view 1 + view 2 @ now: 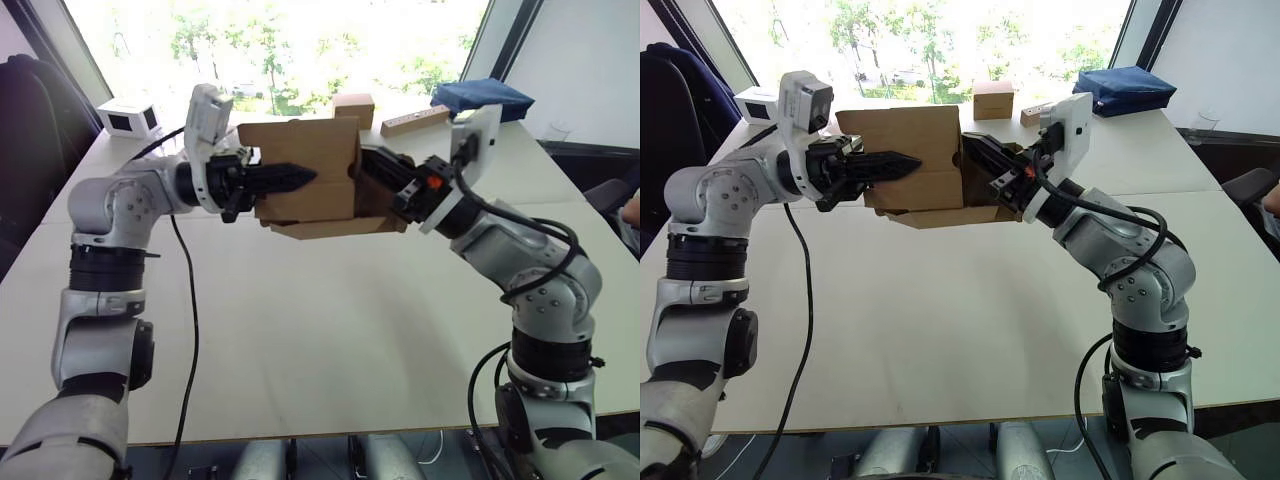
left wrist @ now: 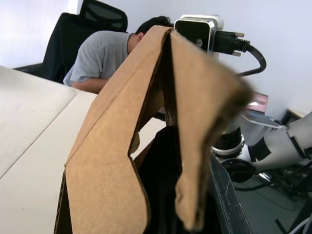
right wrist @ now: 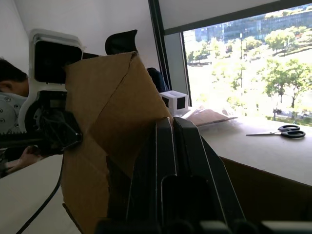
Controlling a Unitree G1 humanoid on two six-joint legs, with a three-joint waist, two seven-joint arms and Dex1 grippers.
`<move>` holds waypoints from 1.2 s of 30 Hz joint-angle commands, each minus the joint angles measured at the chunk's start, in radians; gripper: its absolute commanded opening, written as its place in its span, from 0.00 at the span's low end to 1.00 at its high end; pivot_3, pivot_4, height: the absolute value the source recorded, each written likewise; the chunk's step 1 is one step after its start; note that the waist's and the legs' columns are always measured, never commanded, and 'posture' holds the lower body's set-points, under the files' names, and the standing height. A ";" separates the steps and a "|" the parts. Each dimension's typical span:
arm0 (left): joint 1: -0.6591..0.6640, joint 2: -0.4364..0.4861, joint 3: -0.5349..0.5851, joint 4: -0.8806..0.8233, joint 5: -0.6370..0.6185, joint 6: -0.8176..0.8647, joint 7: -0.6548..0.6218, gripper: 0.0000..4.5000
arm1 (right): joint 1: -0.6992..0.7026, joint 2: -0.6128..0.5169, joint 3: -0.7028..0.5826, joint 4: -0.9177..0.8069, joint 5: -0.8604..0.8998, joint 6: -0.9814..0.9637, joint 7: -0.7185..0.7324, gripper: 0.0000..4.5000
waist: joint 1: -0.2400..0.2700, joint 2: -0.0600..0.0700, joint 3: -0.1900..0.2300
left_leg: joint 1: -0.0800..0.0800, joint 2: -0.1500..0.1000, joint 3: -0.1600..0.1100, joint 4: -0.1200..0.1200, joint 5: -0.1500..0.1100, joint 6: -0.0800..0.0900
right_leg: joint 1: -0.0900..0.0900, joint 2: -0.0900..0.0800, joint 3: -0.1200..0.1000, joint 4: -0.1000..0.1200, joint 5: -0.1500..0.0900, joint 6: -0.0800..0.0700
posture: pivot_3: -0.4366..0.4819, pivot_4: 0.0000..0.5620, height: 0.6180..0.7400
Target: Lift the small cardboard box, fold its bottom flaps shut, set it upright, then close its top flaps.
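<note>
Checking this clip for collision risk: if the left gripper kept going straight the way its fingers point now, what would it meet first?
The left gripper lies against the small cardboard box, pointing toward the robot's right. Straight on, it would probably slide along that face and meet the right gripper; depth is unclear.

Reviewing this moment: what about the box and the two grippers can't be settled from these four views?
- Bottom flaps of the small cardboard box: underside faces away in both eye views, so folded or not is unclear.
- Right gripper: its fingertips sit behind the box wall in the eye views.
- Left gripper: whether it pinches the wall or only presses is unclear.
- Left wrist view: blurred near cardboard blocks the box's inside.
</note>
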 commanded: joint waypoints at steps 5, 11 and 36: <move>-0.009 0.009 0.021 0.009 -0.004 -0.017 0.005 0.00 | -0.007 0.002 -0.016 -0.082 0.021 -0.020 0.014 0.01 | 0.000 0.000 0.000 | 0.000 0.000 0.000 0.000 0.000 0.000 | 0.000 0.000 0.000 0.000 0.000 0.000 | 0.48 0.27 1.00; -0.004 0.018 0.010 0.009 0.002 -0.028 -0.006 0.00 | 0.078 -0.133 -0.181 -0.137 0.207 0.069 0.032 0.01 | 0.004 0.000 0.000 | 0.000 0.000 0.000 0.000 0.000 0.000 | 0.000 -0.001 0.000 0.000 0.000 0.000 | 0.48 0.27 1.00; 0.022 0.029 -0.015 -0.128 -0.038 0.027 -0.024 0.00 | 0.275 -0.222 -0.006 -0.203 0.055 0.031 0.084 0.01 | 0.001 -0.001 0.001 | 0.000 0.001 0.000 0.000 0.000 0.000 | 0.001 0.001 0.000 -0.001 0.000 0.000 | 0.48 0.27 1.00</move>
